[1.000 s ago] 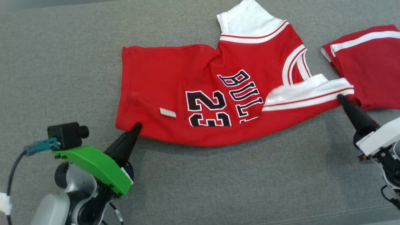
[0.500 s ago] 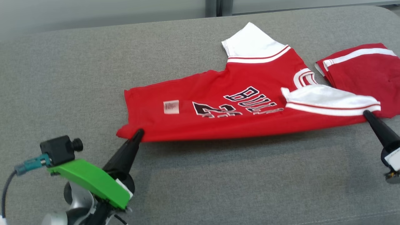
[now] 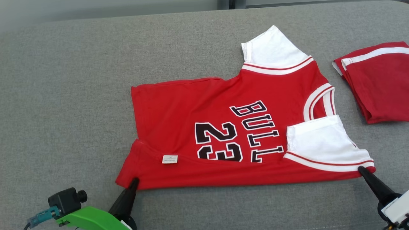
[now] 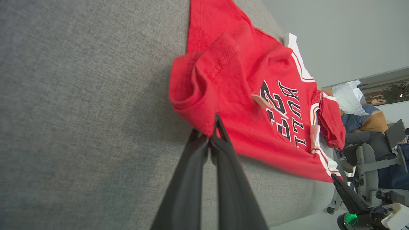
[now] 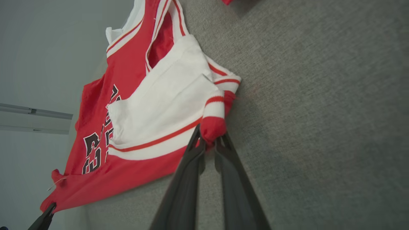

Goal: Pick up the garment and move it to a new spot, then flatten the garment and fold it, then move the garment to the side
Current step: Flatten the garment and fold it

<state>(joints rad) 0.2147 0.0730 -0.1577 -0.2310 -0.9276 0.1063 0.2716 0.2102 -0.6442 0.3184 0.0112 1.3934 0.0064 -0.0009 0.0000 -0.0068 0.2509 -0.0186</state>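
Since the left claw [image 3: 134, 182] is pinched shut on the hem corner of the jersey [image 3: 204, 105] and the right claw [image 3: 362, 169] on its sleeve corner, the near edge lies stretched along the grey cushion [image 3: 64, 95], probably for flattening.

Bench [image 3: 64, 80]: grey woven upholstery, coarse weave, flat top. Far edge rounds off and drops away.

Behind the far edge: plain pale grey wall [image 3: 96, 8], no marks. One dark upright strip [image 3: 225, 3] breaks it near the middle of the top, with a paler panel to its right.

Right wrist view: the same pale wall, crossed by a light rail [image 5: 35, 111].

Left wrist view, past the bench's end: grey office chair [image 4: 364, 159] on casters, a person [image 4: 372, 119] in blue and tan seated there, a dark screen [image 4: 395, 132] beside them. A bundle of clear bubble wrap [image 4: 346, 99] lies near. A framed strip showing foliage [image 4: 386, 91] sits on the wall.

Light: even, soft, diffuse shadows on the fabric.
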